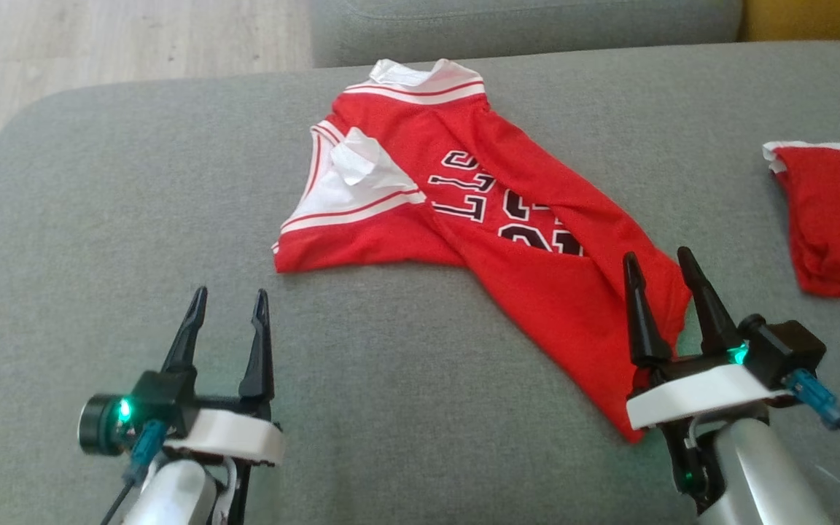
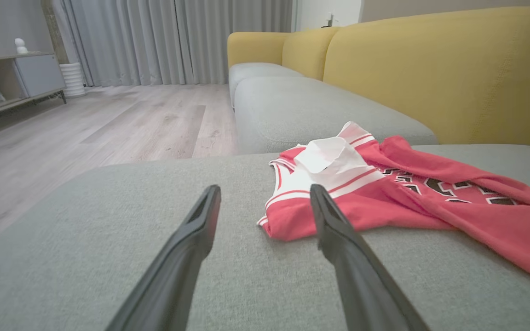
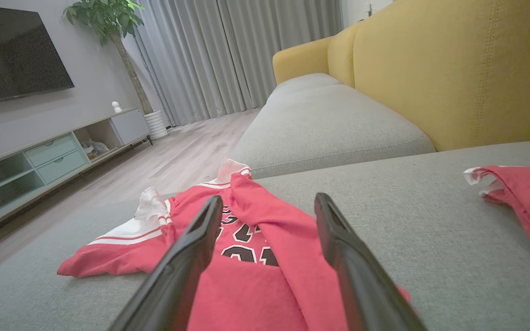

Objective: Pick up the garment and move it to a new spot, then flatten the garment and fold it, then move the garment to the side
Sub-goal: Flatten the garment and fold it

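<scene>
A red jersey with white trim and black lettering, the garment point(image 1: 507, 226), lies crumpled on the grey sofa cushion point(image 1: 135, 219), collar end far, hem near. My left gripper point(image 1: 229, 297) hovers open over bare cushion, just short of the garment's near-left corner point(image 2: 288, 220). My right gripper point(image 1: 657, 261) stands open above the garment's lower right part point(image 3: 265, 257), nothing between its fingers. In the left wrist view the left gripper point(image 2: 265, 193) points at the white-trimmed armhole.
A second red cloth point(image 1: 839, 211) lies at the cushion's right edge, also in the right wrist view as red cloth point(image 3: 522, 197). A yellow sofa back point(image 2: 430, 69) rises behind. Wooden floor point(image 2: 85, 133) lies beyond the cushion's left edge, with a TV cabinet point(image 3: 39, 161) farther off.
</scene>
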Motion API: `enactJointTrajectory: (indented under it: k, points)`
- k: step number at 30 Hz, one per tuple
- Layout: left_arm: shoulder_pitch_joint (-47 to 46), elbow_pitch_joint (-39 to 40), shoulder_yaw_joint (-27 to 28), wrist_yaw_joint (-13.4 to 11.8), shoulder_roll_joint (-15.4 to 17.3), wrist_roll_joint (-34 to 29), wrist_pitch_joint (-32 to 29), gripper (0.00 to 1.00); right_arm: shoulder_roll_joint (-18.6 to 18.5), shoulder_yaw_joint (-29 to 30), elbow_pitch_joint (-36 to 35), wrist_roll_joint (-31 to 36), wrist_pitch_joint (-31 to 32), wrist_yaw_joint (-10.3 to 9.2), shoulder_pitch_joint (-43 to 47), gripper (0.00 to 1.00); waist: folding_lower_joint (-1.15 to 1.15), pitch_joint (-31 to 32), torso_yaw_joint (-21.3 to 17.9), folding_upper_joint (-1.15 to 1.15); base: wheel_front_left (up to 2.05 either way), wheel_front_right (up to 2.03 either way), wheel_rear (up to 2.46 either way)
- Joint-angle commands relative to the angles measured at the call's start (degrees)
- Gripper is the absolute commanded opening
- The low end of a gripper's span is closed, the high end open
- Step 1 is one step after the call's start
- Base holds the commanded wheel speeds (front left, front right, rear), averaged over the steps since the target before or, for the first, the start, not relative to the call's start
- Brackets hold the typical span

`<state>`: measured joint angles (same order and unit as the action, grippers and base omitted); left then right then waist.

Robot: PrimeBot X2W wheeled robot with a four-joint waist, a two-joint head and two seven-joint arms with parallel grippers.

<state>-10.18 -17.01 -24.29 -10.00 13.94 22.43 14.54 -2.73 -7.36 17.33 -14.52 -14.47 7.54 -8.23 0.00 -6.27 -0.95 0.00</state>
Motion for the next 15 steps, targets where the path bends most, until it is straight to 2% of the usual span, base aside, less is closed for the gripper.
enactJointTrajectory:
  k: [1,9,15]
  points:
    - [-2.9,2.1,2.2,0.2,0.8,-0.6,0.4,1.00,-0.1,-1.6,-1.8,0.4,-0.5,-0.05,-1.0,1.00,0.00,-0.3,-0.5,0.00,0.00,0.00,0.00]
    - [-8.0,-0.3,-0.2,2.7,1.1,-2.1,-1.6,1.00,-0.1,-2.6,-2.0,0.1,-0.5,-0.05,-1.9,1.00,0.00,-3.0,-3.6,0.00,0.00,0.00,0.00]
    - [-19.1,-4.9,-2.3,5.0,1.5,-4.3,-6.4,1.00,-0.1,-3.3,-3.1,-0.5,-0.5,-0.05,-3.3,1.00,0.00,-7.8,-7.0,0.00,0.00,0.00,0.00]
